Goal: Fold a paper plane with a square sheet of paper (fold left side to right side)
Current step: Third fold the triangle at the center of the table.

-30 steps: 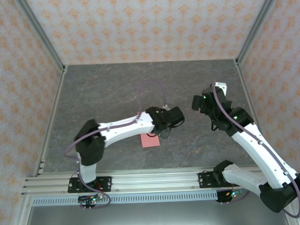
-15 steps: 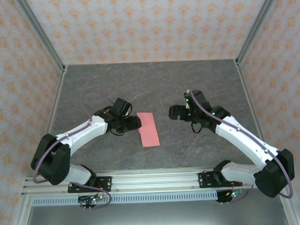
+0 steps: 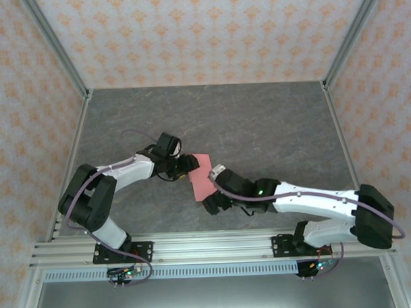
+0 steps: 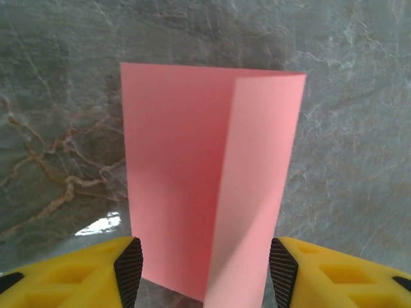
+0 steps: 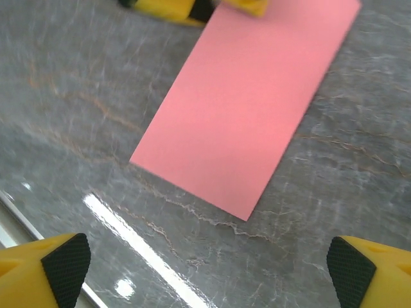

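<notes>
Square sheet of paper (image 3: 201,174) (image 4: 205,179) (image 5: 250,109) is laid folded on table (image 3: 272,118). Its 10 o'clock end is straddled by left gripper (image 3: 187,165) (image 4: 204,266), jaws spread. Right gripper (image 3: 208,190) (image 5: 209,263) is held at 4 o'clock, jaws spread wide.

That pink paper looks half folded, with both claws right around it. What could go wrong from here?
The square sheet of paper has a flap that looks raised, so it may spring open. The left gripper straddles its end with jaws apart; closing could buckle it. The open right gripper hovers near the other end, so the two might bump.
</notes>
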`<act>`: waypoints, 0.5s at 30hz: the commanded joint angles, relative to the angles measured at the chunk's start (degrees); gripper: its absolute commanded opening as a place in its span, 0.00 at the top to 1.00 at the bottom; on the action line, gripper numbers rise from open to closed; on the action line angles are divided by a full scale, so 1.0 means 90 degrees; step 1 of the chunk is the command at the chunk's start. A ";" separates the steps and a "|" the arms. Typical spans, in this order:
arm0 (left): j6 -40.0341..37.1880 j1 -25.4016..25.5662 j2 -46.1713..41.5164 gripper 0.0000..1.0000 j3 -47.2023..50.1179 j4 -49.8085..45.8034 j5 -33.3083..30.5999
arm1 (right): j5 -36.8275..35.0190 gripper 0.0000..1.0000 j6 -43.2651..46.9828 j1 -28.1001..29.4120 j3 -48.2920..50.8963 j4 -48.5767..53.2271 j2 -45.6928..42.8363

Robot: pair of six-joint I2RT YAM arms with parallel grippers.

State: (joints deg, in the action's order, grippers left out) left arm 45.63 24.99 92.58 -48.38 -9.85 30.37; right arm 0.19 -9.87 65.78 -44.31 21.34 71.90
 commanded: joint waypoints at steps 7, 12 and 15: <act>0.0057 -0.0141 0.0377 0.49 -0.0238 0.0216 0.0249 | -0.1297 0.00 0.1393 0.0840 -0.0760 -0.0280 0.1716; -0.0029 -0.0166 0.0393 0.50 -0.0282 0.0139 0.0238 | -0.1514 0.01 0.1754 0.0885 -0.1238 -0.0251 0.2487; -0.0059 -0.0180 0.0416 0.50 -0.0295 0.0127 0.0263 | -0.1528 0.05 0.2000 0.0890 -0.1504 -0.0171 0.2842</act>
State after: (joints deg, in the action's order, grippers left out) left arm 45.58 23.99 96.07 -49.56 -9.13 31.79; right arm -10.44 4.64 73.49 -55.53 19.18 95.48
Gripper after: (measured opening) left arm 0.504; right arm 0.957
